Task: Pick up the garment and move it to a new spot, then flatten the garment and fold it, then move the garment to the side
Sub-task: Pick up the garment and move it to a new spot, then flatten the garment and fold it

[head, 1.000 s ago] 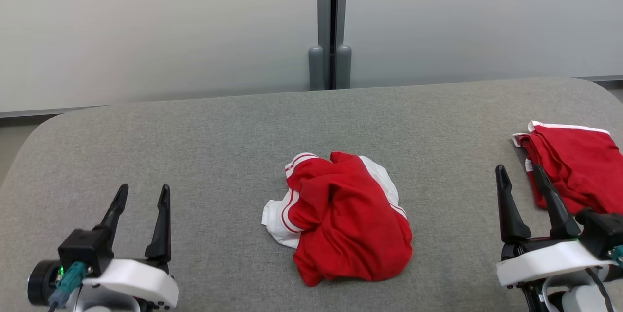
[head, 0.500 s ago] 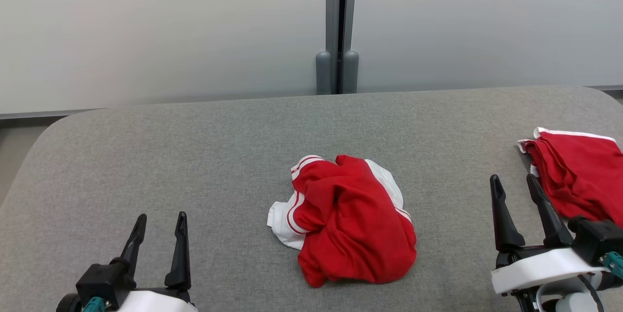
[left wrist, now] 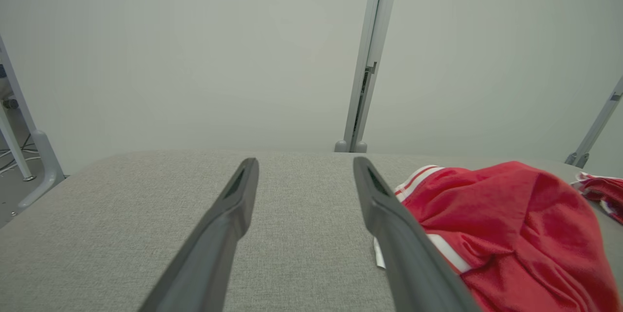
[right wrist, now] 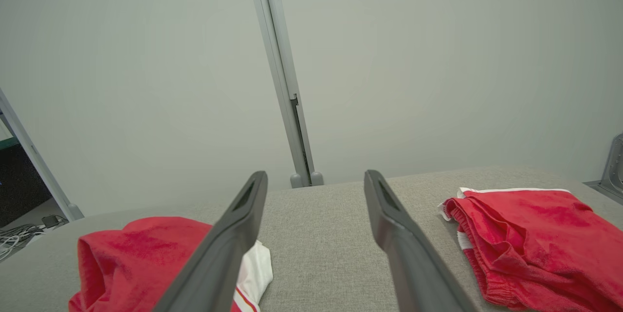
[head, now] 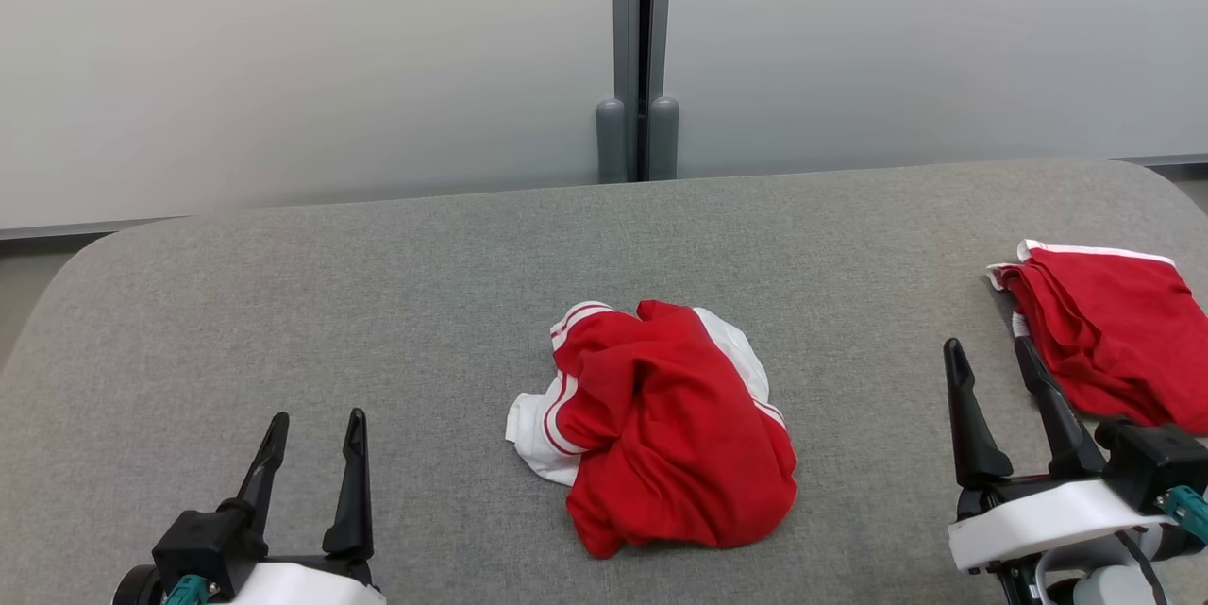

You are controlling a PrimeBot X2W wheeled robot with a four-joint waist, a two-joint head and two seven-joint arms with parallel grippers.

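Plainly, both claws are empty. The left claw [head: 318, 416] sits at the lower left of the head view, its two dark fingers spread apart and pointing up the frame with bare grey cloth between them. Its own wrist view shows the same gap, with red fabric off to the right of the fingers. The right claw [head: 987, 345] sits at the lower right, likewise spread wide and holding nothing. In its wrist view the fingers frame bare table, with red cloth on either side.

Outward from there, the garment [head: 670, 435] lies in a crumpled heap at the lower middle of the head view, on the table [head: 377, 303], between the two claws and apart from both. It is red with white panels and striped trim, bunched over itself so that its shape cannot be read. At the right edge of the frame, just beyond the right claw's outer finger, lies a second red garment [head: 1099, 341] with a white hem, much flatter and looking roughly folded. The finger does not touch it. Behind the table stand pale wall panels [head: 283, 48] joined by a grey post [head: 637, 48].

As for progress, the heap in the middle is not lifted, spread or folded. Judging by that, every step is left for it: the pick-up and move, the flattening, the fold and the shift to the side. The flatter piece at the right may be one already dealt with, though that is only a guess from how it lies.
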